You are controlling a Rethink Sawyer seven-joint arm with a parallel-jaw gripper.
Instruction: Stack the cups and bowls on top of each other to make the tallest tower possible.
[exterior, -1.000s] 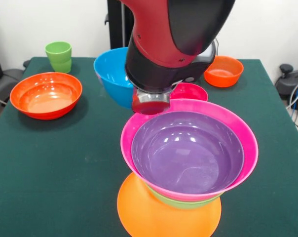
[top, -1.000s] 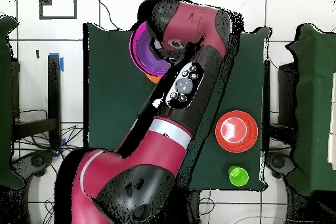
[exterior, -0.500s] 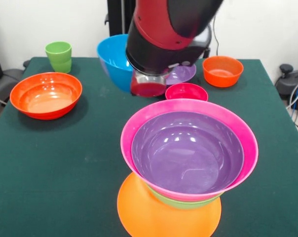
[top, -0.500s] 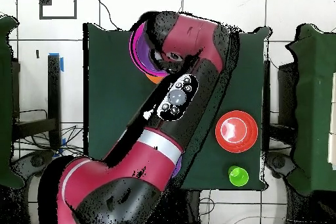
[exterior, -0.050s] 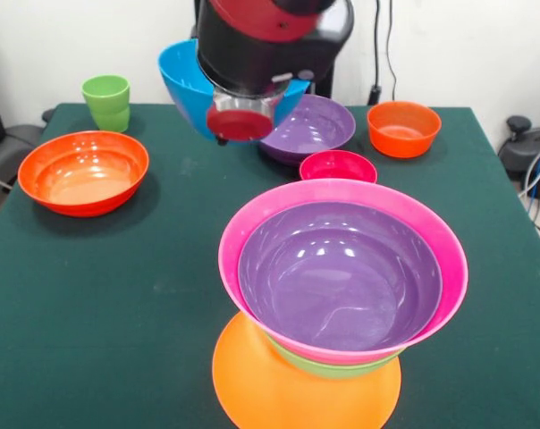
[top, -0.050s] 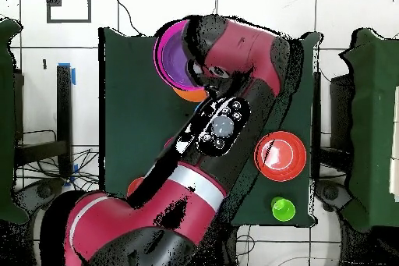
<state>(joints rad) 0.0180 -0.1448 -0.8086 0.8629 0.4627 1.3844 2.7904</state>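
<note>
The tower stands at the near edge: an upturned orange bowl (exterior, -0.050s: pixel 279 393) as base, then a green bowl (exterior, -0.050s: pixel 334 365), a pink bowl (exterior, -0.050s: pixel 252 232) and a purple bowl (exterior, -0.050s: pixel 340 273) nested on top. From above it shows as pink and purple rims (top, -0.050s: pixel 173 54). My gripper (exterior, -0.050s: pixel 223 136) hangs at the far centre under the arm's wrist, shut on the blue bowl (exterior, -0.050s: pixel 182 82). The blue bowl is held tilted off the table and mostly hidden behind the wrist. The light-green cup (exterior, -0.050s: pixel 106 101) (top, -0.050s: pixel 282 209) stands upright at the far left.
Loose on the green table (exterior, -0.050s: pixel 118 295) are a large red-orange bowl (exterior, -0.050s: pixel 82 170) (top, -0.050s: pixel 279 155) at the left, a second purple bowl (exterior, -0.050s: pixel 315 125), a small magenta bowl (exterior, -0.050s: pixel 338 166) and a small red-orange bowl (exterior, -0.050s: pixel 404 128) at the far right.
The arm has drawn back and up, away from the tower. The blue bowl has risen off the table with it, uncovering the second purple bowl behind.
</note>
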